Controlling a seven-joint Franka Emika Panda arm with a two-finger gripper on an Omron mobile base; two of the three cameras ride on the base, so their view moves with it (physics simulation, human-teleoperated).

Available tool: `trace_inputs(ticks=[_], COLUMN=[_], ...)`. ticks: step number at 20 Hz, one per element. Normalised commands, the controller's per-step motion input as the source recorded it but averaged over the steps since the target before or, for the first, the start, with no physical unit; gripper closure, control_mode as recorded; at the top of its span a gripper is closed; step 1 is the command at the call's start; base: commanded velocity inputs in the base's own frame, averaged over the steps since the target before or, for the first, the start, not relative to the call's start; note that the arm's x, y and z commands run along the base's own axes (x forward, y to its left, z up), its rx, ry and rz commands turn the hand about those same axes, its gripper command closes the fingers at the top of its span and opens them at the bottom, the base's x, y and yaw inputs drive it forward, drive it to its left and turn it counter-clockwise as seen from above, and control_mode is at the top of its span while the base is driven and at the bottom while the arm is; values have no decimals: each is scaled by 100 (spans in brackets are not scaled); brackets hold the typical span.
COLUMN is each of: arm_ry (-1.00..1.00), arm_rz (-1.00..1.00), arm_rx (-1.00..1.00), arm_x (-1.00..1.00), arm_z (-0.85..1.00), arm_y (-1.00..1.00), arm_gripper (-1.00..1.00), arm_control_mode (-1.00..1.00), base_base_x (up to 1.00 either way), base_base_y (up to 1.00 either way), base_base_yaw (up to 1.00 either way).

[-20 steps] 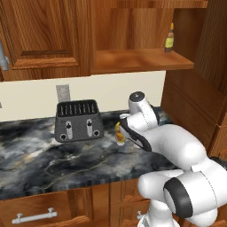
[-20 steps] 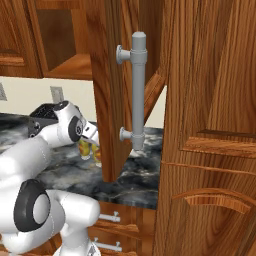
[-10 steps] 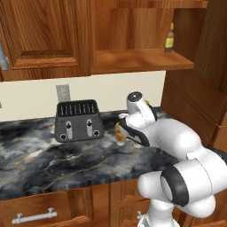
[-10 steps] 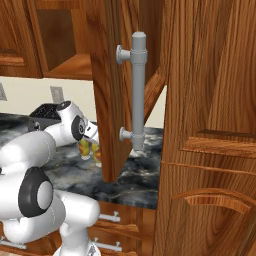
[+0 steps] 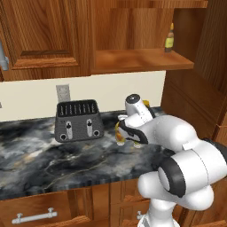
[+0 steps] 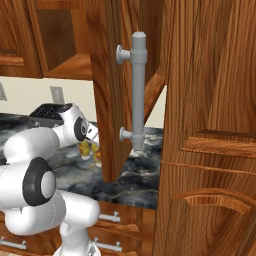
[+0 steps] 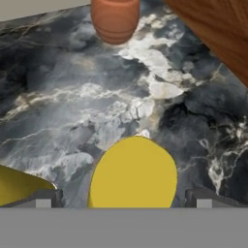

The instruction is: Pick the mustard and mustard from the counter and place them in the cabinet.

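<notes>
fingers (image 7: 124, 198) spread wide, holding nothing, astride one mustard (image 7: 133, 174) on the counter (image 7: 97, 97); cabinet (image 5: 142, 60) holds a slim bottle (image 5: 169, 39).

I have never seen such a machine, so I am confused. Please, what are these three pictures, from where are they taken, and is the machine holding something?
It is a white robot arm in a rendered kitchen. Two pictures come from cameras behind the arm, to its left and right; the third looks along its gripper. On the marble counter stand a dark toaster, two yellow mustard bottles and a squat orange jar. Above is an open wooden cabinet with a slim dark bottle on its shelf. The gripper is open, its fingertips on either side of one mustard bottle. Nothing is held yet.
</notes>
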Motion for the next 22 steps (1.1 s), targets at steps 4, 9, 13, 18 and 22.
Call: trace_inputs(ticks=[4, 9, 13, 18, 22], arm_ry=[0, 0, 0, 0, -1], arm_rz=[-3, -2, -1, 0, 0], arm_rx=[0, 0, 0, -1, -4], arm_x=[9, 4, 0, 0, 0], arm_z=[-14, -13, -16, -8, -3], arm_y=[0, 0, 0, 0, 0], arm_gripper=[-100, -100, 100, 100, 100], arm_control_mode=[-100, -100, -100, -100, -100], base_base_x=[0, 0, 0, 0, 0], base_base_y=[0, 0, 0, 0, 0], base_base_yaw=[0, 0, 0, 0, 0])
